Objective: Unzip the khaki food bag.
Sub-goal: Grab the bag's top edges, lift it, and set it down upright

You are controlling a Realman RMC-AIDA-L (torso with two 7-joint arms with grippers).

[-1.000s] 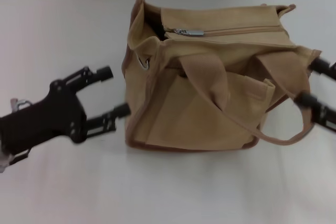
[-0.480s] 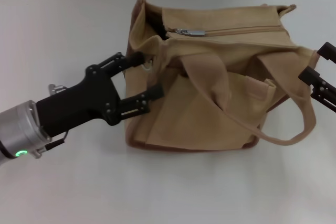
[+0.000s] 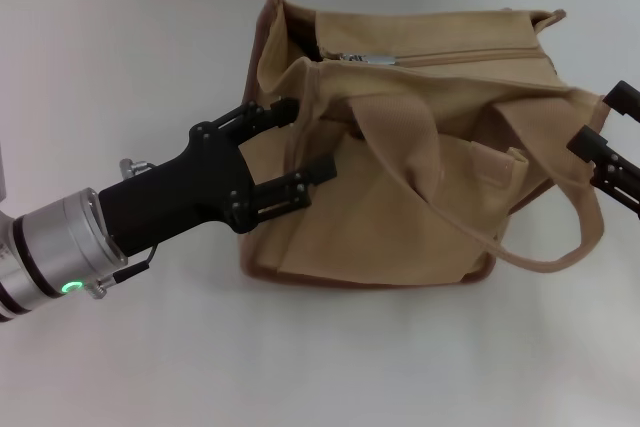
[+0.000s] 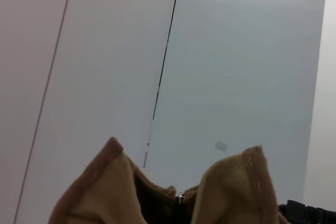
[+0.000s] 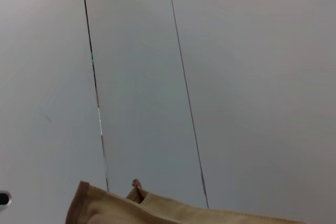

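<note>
My left pincer [image 3: 295,142], spread, has pushed onto the khaki food bag [image 3: 420,157], nudging it; right pincer [image 3: 608,132], also spread, waits alongside. Zipper barely started.

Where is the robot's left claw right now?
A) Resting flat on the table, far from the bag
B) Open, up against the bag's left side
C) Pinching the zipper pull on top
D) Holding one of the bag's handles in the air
B: the left claw has its fingers spread at the left side of the tan bag, while the zipper pull on top is untouched.
</note>
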